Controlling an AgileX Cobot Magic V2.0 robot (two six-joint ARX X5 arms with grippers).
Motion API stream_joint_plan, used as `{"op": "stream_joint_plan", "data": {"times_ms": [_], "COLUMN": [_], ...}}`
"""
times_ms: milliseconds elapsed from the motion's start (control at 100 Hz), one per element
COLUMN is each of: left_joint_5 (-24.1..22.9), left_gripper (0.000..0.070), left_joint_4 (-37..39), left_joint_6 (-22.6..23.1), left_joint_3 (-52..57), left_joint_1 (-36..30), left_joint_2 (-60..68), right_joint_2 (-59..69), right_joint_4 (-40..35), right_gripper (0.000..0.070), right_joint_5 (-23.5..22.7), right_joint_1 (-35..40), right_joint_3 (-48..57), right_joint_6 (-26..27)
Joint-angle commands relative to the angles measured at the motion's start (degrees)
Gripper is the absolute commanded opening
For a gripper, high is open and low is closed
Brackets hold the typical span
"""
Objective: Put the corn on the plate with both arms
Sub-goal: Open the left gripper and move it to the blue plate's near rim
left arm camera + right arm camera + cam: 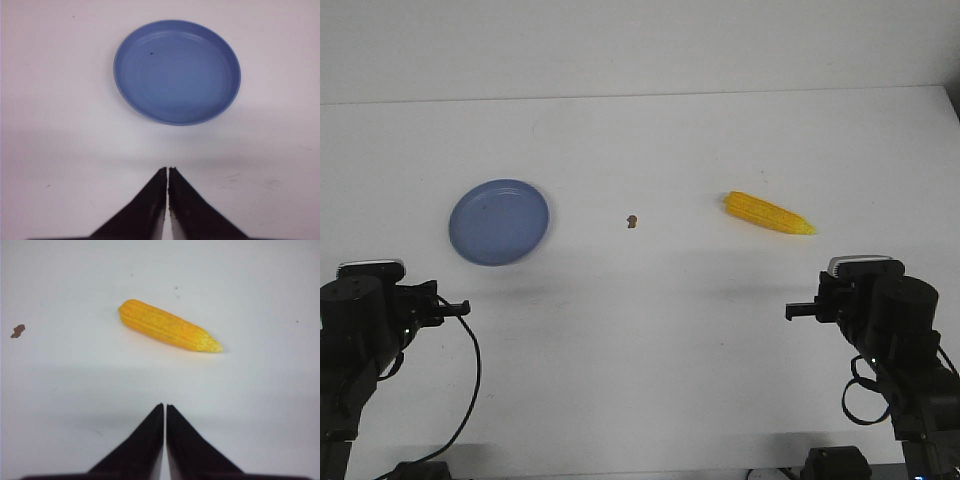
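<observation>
Front view: the corn (769, 212) lies at 3 o'clock from the brown speck (632, 220) and the plate (499, 221) at 9 o'clock, well apart; both arms sit back, so no step seems begun.
Left wrist view: left gripper (167, 171) clenched, holding nothing, with the plate's small dark fleck in view.
Right wrist view: right gripper (165, 407) clenched and idle; the next move likely calls for parting the jaws to span the cob.

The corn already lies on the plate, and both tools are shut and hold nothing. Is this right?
Not quite. The corn lies on the bare table, far right of the plate, as the front view shows. The rest holds: the left tool and right tool are shut and hold nothing.
</observation>
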Motion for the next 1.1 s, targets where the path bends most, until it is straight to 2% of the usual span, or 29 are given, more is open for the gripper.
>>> {"op": "stream_joint_plan", "data": {"times_ms": [0, 50, 100, 140, 180, 210, 530, 610, 710, 880, 1090], "left_joint_5": [-0.24, -0.24, -0.24, -0.24, -0.24, -0.24, -0.24, -0.09, 0.81, 4.15, 4.37], "left_gripper": [0.0083, 0.0165, 0.0286, 0.0355, 0.0426, 0.0452, 0.0447, 0.0413, 0.0413, 0.0413, 0.0416], "left_joint_4": [0.57, 0.55, 0.55, 0.52, 0.48, 0.46, 6.88, 9.09, 9.44, 9.11, 8.96], "left_joint_6": [-0.15, -0.17, -0.17, -0.20, -0.33, -0.72, -2.45, -4.70, -5.84, -5.81, -5.27], "left_joint_3": [0.92, 0.92, 0.92, 0.92, 0.92, 0.92, 1.07, 2.23, 5.70, 13.27, 20.50], "left_joint_1": [0.02, 0.02, 0.02, 0.02, 0.02, 0.02, 1.07, 2.89, 5.38, 8.00, 9.07], "left_joint_2": [0.35, 0.35, 0.35, 0.35, 0.35, 0.35, 5.44, 10.16, 17.20, 29.33, 42.18], "right_joint_2": [0.20, 0.20, 0.20, 0.20, 0.20, 0.17, 0.20, 0.20, 0.20, 0.20, 0.20], "right_joint_4": [0.37, 0.42, 0.46, 0.39, 0.35, 0.37, 0.42, 0.42, 0.44, 0.42, 0.42], "right_gripper": [0.0229, 0.0370, 0.0464, 0.0495, 0.0496, 0.0495, 0.0495, 0.0495, 0.0495, 0.0495, 0.0495], "right_joint_5": [-0.13, -0.15, -0.13, -0.15, -0.15, -0.13, -0.07, -0.02, 0.00, 0.00, 0.00], "right_joint_1": [0.09, 0.09, 0.09, 0.09, 0.09, 0.09, 0.09, 0.09, 0.09, 0.09, 0.09], "right_joint_3": [1.03, 1.03, 1.03, 1.03, 1.03, 1.03, 1.03, 1.03, 1.03, 1.03, 1.03], "right_joint_6": [-0.11, -0.09, -0.09, -0.07, -0.07, -0.07, -0.09, -0.11, -0.11, -0.11, -0.11]}}
